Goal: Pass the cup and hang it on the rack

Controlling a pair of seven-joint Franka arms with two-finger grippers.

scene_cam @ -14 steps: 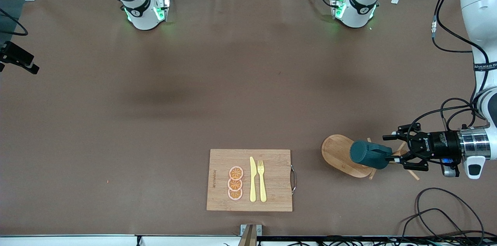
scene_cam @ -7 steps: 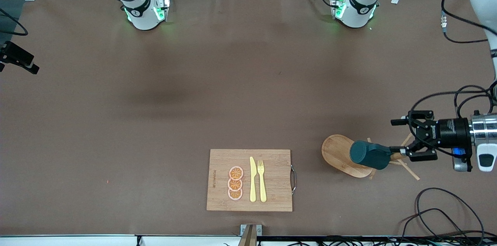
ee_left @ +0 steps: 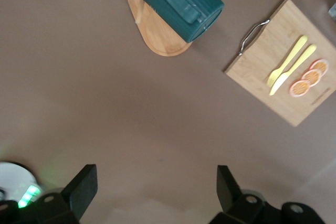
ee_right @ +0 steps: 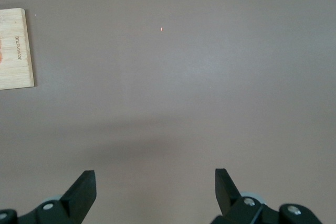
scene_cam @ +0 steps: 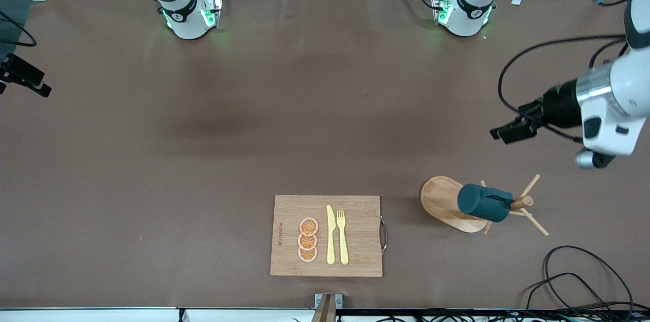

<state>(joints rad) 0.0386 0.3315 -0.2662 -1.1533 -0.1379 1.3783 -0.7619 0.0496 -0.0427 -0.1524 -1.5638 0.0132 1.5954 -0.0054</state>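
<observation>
The dark teal cup [scene_cam: 483,202] hangs on its side from a peg of the light wooden rack [scene_cam: 441,199], whose thin pegs stick out past it. In the left wrist view the cup [ee_left: 181,3] shows its handle above the rack's oval base [ee_left: 157,43]. My left gripper [scene_cam: 502,134] is up in the air over bare table at the left arm's end, apart from the cup, open and empty [ee_left: 156,192]. My right gripper [ee_right: 156,195] waits open and empty over bare brown table; it shows at the far left edge of the front view.
A bamboo cutting board [scene_cam: 355,261] lies near the front edge with a yellow knife [scene_cam: 330,234], a yellow fork [scene_cam: 343,235] and orange slices [scene_cam: 307,239]. Black cables [scene_cam: 584,281] loop on the table at the left arm's end, near the front.
My left gripper has let go of the cup, pulled back from the rack and risen toward the arms' bases. The cup stays hanging on the rack.
</observation>
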